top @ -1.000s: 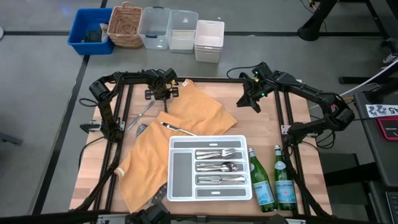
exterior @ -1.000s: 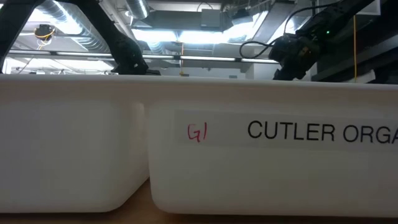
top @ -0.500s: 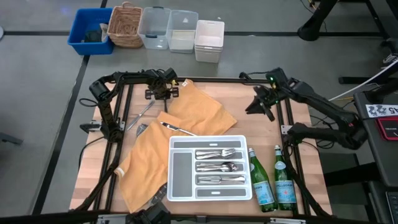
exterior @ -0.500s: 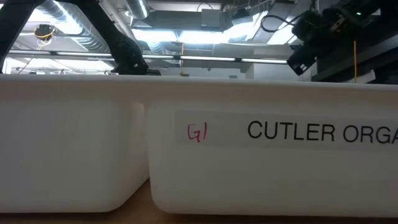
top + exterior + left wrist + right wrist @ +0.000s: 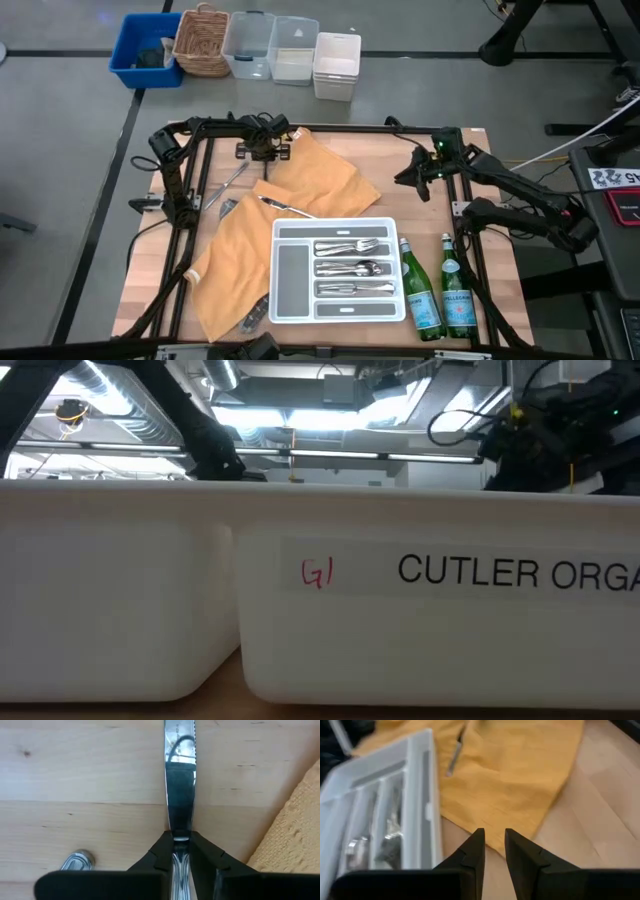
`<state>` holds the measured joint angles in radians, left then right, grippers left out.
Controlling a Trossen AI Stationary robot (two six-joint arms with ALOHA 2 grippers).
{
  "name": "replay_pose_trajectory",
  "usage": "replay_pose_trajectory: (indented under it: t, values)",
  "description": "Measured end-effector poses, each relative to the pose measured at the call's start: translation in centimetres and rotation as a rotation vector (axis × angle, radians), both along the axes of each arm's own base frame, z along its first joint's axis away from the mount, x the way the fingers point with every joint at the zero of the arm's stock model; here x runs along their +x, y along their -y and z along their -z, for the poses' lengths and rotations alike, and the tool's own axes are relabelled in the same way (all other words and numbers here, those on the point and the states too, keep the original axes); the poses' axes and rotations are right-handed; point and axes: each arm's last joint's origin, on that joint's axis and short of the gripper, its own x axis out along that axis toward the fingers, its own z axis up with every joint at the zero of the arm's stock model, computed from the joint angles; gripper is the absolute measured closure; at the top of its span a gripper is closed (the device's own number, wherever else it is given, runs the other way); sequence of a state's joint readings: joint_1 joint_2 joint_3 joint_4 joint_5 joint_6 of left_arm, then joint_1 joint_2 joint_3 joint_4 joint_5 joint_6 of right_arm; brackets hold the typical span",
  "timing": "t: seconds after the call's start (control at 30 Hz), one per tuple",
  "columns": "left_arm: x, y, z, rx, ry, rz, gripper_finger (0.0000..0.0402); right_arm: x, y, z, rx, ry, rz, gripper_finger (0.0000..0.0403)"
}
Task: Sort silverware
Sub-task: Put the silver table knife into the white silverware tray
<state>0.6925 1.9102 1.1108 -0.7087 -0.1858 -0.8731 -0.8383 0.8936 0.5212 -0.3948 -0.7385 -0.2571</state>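
Observation:
A silver table knife point(image 5: 180, 785) lies flat on the bare wood at the table's far left, beside the orange cloth point(image 5: 310, 175). My left gripper point(image 5: 180, 851) stands over it, pointing down, shut on it. The rounded end of another piece of silverware point(image 5: 76, 861) shows close by. More silverware lies on the cloth point(image 5: 285, 207) and in the white divided tray point(image 5: 283, 305). My right gripper point(image 5: 494, 851) hangs open above the wood at the far right, holding nothing. My left gripper pinches the knife where the handle meets the blade point(image 5: 180, 838), one finger on each long edge. The fingers come from above, pointing down, and lie across the knife. The knife rests flat on the wood, its blade reaching away from the fingers.
Two green glass bottles point(image 5: 421, 296) point(image 5: 456, 294) stand right of the tray. Loose silverware lies on the wood at the left point(image 5: 231, 181) and near the front edge point(image 5: 252, 318). Bins and a basket point(image 5: 200, 42) sit on the floor beyond the table.
My right arm has drawn back toward the table's right edge and folded lower, its gripper leaving the cloth's far corner. My left gripper has sunk slightly at the far left.

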Motion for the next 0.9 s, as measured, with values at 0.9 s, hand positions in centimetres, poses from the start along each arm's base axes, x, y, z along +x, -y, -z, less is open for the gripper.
replay_pose_trajectory:
  t: [0.9]
  values:
    - [1.6,-0.4,-4.2,0.071,0.113,0.192,0.04,-0.1,0.0,3.5,0.076,0.093,0.129,0.0325]
